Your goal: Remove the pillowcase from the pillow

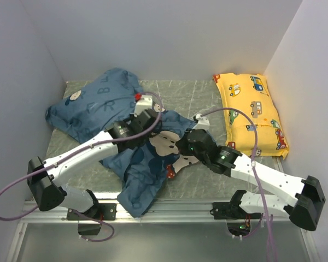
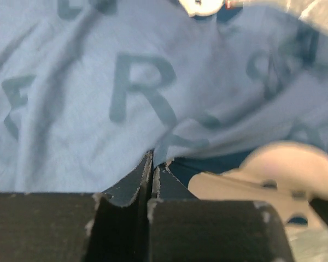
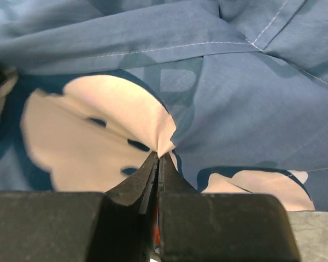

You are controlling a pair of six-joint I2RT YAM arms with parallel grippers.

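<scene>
The blue pillowcase [image 1: 98,101], printed with letters and mouse heads, bulges at the back left and trails flat toward the front [image 1: 142,185]. The white pillow does not show; it is hidden, and the bulge suggests it is inside the case. My left gripper [image 1: 148,116] is shut on a fold of the pillowcase [image 2: 131,82], with the cloth edge pinched at the tips of my left gripper [image 2: 153,157]. My right gripper [image 1: 185,145] is shut on the pillowcase [image 3: 246,109] at a cream mouse-face patch, pinched at the tips of my right gripper [image 3: 159,156].
A yellow car-print pillow [image 1: 251,114] lies along the right wall. White walls close the table [image 1: 197,93] on the left, back and right. A metal rail [image 1: 175,210] runs along the front edge by the arm bases.
</scene>
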